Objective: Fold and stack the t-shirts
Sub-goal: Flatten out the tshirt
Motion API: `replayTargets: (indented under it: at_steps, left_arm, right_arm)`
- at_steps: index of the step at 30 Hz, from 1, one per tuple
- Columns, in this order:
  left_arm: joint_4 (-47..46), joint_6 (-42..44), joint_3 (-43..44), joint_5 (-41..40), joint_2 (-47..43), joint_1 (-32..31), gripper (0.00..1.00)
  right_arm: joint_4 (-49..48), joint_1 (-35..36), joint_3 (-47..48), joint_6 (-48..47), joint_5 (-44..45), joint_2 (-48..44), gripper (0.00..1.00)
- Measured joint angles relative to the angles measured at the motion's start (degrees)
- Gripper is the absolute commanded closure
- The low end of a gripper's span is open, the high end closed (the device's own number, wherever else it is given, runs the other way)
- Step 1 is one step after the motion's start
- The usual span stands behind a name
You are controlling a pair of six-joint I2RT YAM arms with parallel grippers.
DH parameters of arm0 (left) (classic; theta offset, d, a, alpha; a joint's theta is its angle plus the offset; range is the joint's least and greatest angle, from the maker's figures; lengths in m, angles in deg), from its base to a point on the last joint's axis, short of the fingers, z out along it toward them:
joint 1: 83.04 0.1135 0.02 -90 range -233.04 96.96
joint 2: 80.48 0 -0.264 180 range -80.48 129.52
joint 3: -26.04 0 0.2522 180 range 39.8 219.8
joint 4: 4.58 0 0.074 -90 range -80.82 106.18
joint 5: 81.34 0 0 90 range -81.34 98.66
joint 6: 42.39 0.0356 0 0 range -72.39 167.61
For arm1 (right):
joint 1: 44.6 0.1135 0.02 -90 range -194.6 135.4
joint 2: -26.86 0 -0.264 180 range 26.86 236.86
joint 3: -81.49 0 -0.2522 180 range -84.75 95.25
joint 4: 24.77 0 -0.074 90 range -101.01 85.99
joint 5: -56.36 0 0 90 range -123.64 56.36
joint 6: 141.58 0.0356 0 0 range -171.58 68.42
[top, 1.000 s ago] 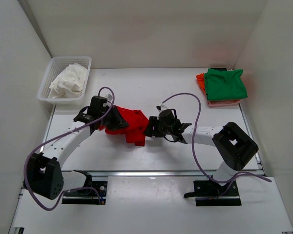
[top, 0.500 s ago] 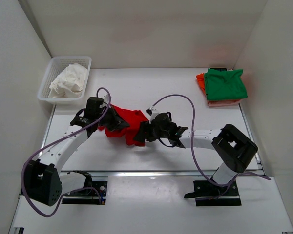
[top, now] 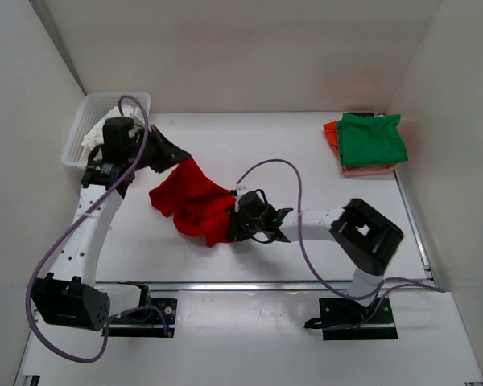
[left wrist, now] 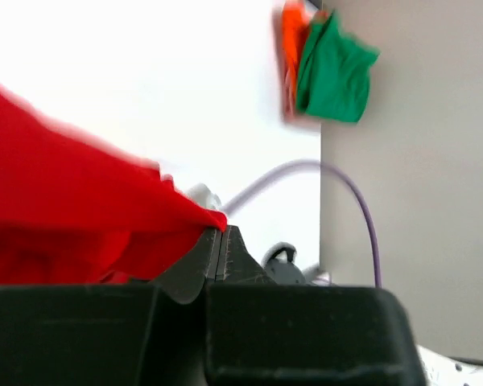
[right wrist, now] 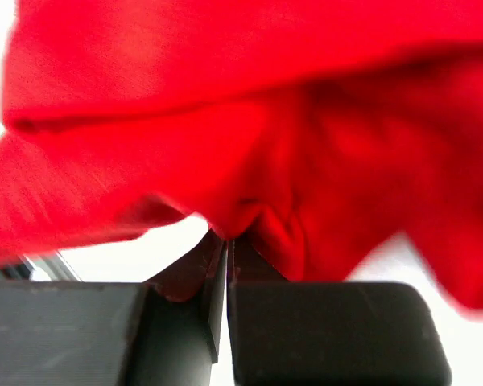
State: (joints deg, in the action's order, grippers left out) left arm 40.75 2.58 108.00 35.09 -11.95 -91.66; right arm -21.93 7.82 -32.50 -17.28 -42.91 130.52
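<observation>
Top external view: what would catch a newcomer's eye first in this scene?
The bright red t-shirt at mid-table stands out most, stretched between the left gripper, near the white basket, and the right gripper, both shut on it. Next comes the stack of folded t-shirts, green on top, at the far right corner.

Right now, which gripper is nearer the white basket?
Left. The left gripper sits just beside the white basket; the right gripper is mid-table, holding the red t-shirt.
</observation>
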Motion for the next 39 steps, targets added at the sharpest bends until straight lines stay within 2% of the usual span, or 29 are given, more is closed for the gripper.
replayTargets:
  at_steps: [3,6,10,12,19,23,25,27,28,30,33,34,39]
  left_arm:
    - [6.32,3.98,13.03,-1.97,4.42,2.38,1.0]
    - [11.04,7.72,25.92,-6.19,9.09,3.89,1.0]
    - [15.58,10.32,36.02,-9.84,12.41,5.05,1.0]
    - [17.33,11.23,38.69,-10.86,13.4,5.53,1.0]
    - [21.68,13.6,40.46,-13.05,14.45,6.6,1.0]
    - [24.02,14.78,42.71,-14.25,15.78,7.58,1.0]
    - [24.55,15.39,44.48,-14.84,16.74,8.0,1.0]
    - [24.5,15.89,45.07,-15.15,17.2,8.15,1.0]
    - [24.5,15.96,44.96,-15.15,17.27,8.17,1.0]
    - [24.02,16.13,43.87,-15.1,17.2,8.17,1.0]
    - [22.64,16.17,39.1,-15.08,16.09,8.17,1.0]
    - [21.99,16.24,37.29,-15.06,15.65,8.17,1.0]
    - [20.11,16.57,27.85,-14.84,13.46,8.17,1.0]
  right_arm:
    - [6.97,-3.5,-4.61,-2.97,0.83,-8.63,1.0]
    - [14.8,-12.04,-9.22,-7.28,0.87,-21.05,1.0]
    - [23.61,-28.2,-12.74,-14.23,-1.33,-37.24,1.0]
    - [26.99,-32.17,-12.94,-16.87,-2.51,-41.16,1.0]
    - [37.73,-32.61,-13.05,-21.79,-6.03,-42.6,1.0]
    - [43.45,-28.57,-13.62,-21.16,-5.03,-42.56,1.0]
    - [46.1,-26.25,-13.6,-20.41,-3.61,-42.58,0.83]
    - [48.3,-27.04,-13.55,-20.22,-3.74,-42.62,0.65]
    - [48.7,-28.65,-13.53,-20.28,-4.09,-42.69,0.61]
    - [48.83,-32.94,-13.03,-20.81,-4.39,-42.75,0.61]
    - [47.54,-37.0,-10.01,-21.03,-4.22,-41.66,0.55]
    - [46.01,-37.46,-8.55,-21.03,-4.44,-40.37,0.48]
    - [34.51,-36.44,-1.99,-20.24,-6.88,-28.13,0.37]
